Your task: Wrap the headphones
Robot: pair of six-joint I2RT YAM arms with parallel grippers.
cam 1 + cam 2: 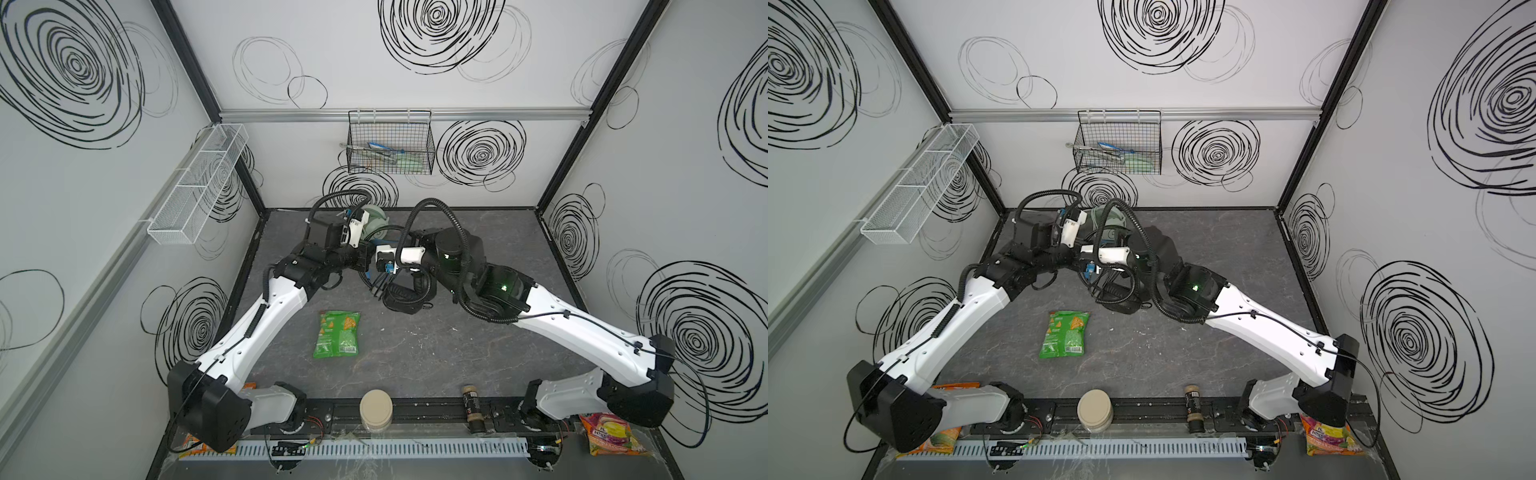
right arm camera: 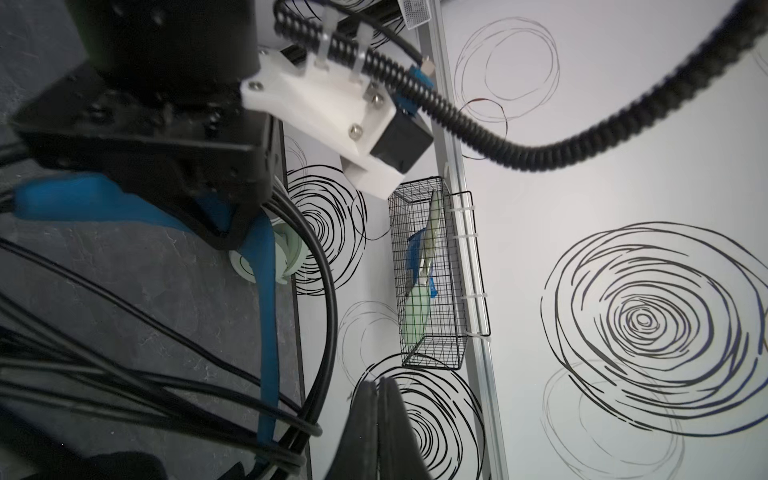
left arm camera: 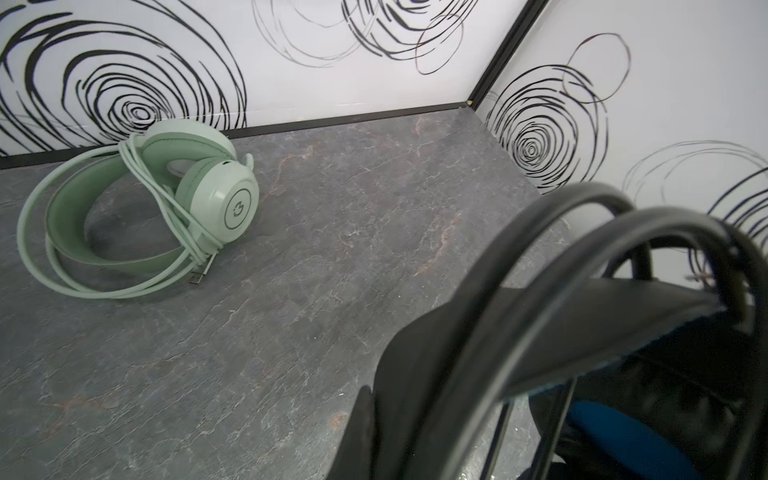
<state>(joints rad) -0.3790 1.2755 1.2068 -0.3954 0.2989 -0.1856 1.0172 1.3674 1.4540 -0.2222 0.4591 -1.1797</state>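
Both closed: left hand (image 2: 226,235) (on headband (image 3: 602,316)), right hand (image 2: 377,415).

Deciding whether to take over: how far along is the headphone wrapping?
Done: the mint-green headset lies by the back wall, its pale cable wound around it. In hand: the left gripper is shut on the black headset at its headband, loops of black cable over it; the right gripper is shut beside them. Left: finishing that wrap and setting it down.
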